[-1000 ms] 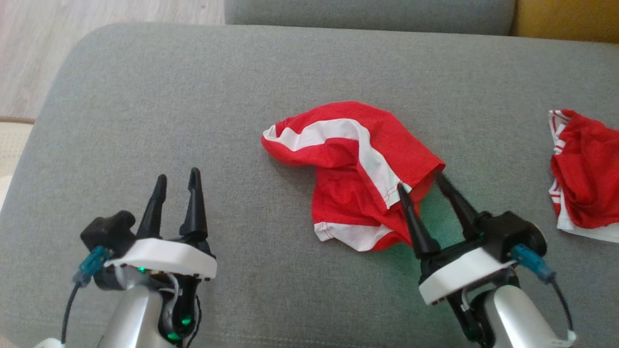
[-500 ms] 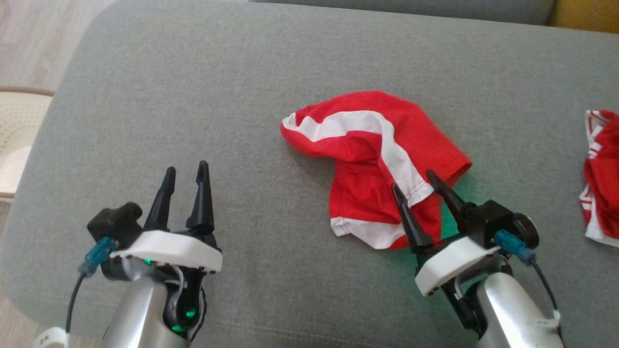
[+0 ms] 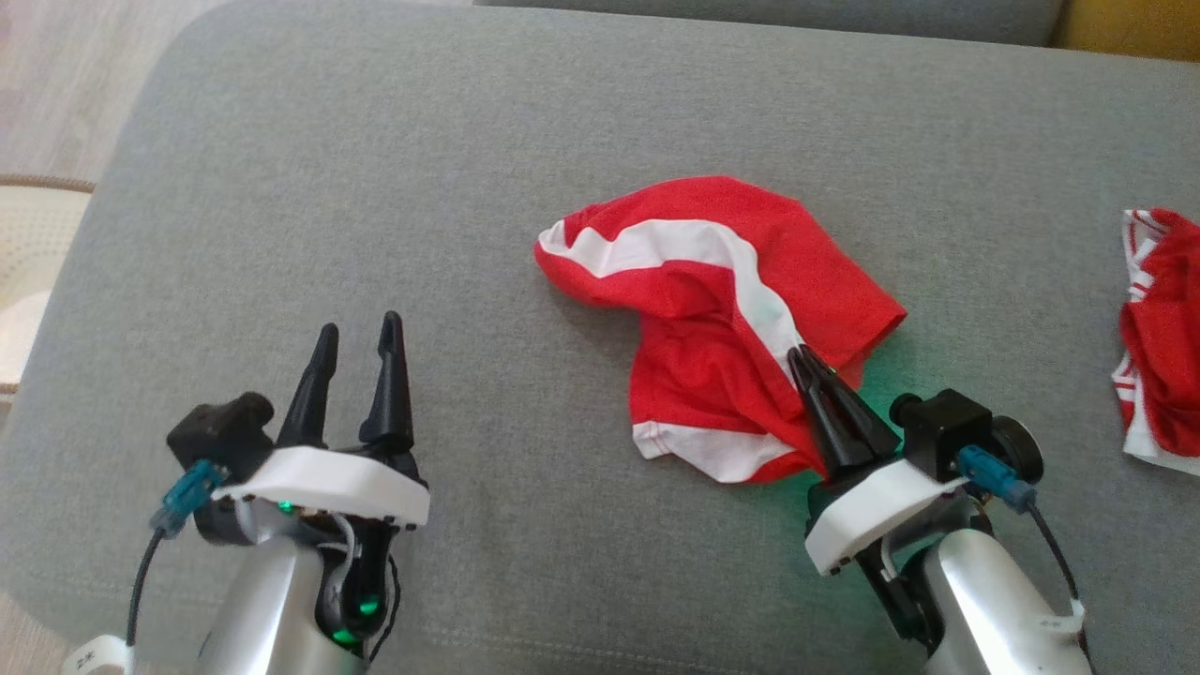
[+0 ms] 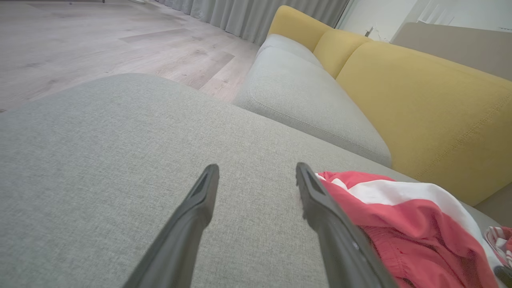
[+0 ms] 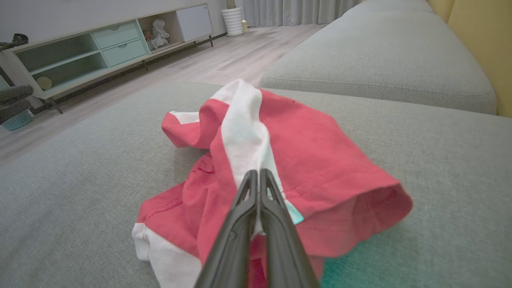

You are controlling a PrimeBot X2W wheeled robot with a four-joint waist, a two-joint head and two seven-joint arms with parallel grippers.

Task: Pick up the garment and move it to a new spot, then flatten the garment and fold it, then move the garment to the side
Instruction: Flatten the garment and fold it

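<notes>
Rightward, 2nd red cloth [image 3: 1158, 375] on grey cushion [image 3: 375, 187], apart from garment [image 3: 712, 375].

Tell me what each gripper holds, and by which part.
Right gripper: shut on the garment, pinching the near end of its white stripe. Left gripper: open, holding nothing.

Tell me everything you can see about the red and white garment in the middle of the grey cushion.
The garment is red, soft-looking cloth with a white stripe and white stitched hems. It lies crumpled and folded over itself on the grey cushion, one hemmed opening gaping toward the robot's right. The right gripper is shut on its near edge, at the end of the white stripe.
</notes>
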